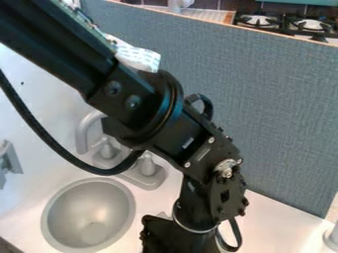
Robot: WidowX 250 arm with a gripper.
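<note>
Clock face laid over the view, 12 at the top edge. Black arm [188, 131] comes in from 10 o'clock, bends mid-view, and drops to 6, where the gripper [177, 239] sits at the bottom edge. Its state: cannot tell whether apart, together or clamped on something.

Nearest large thing is the grey sink basin [89, 212], at 7 o'clock, set in the white counter [277, 217]. Grey faucet [83, 131] stands at the basin's 12 to 1 o'clock, its handle [148, 167] close beside the arm in this view. A grey sliver [162, 216] shows against the gripper's upper edge; identity unclear (mostly hidden behind black parts).

Blue-grey panel [271, 104] runs from 11 round to 4 o'clock; stove burners [310, 24] beyond it at 1. Pale object [332, 237] at the edge, between 4 and 5.

Risks, as judged: a swing toward 8 o'clock could knock the faucet, the forearm being bulky there. The slack cable [43, 131], looping from 9 o'clock in front of the faucet, might snag on spout or handle if the arm lowers. A swing toward 3 could scrape the panel. A low sideways pass could catch the basin rim.
</note>
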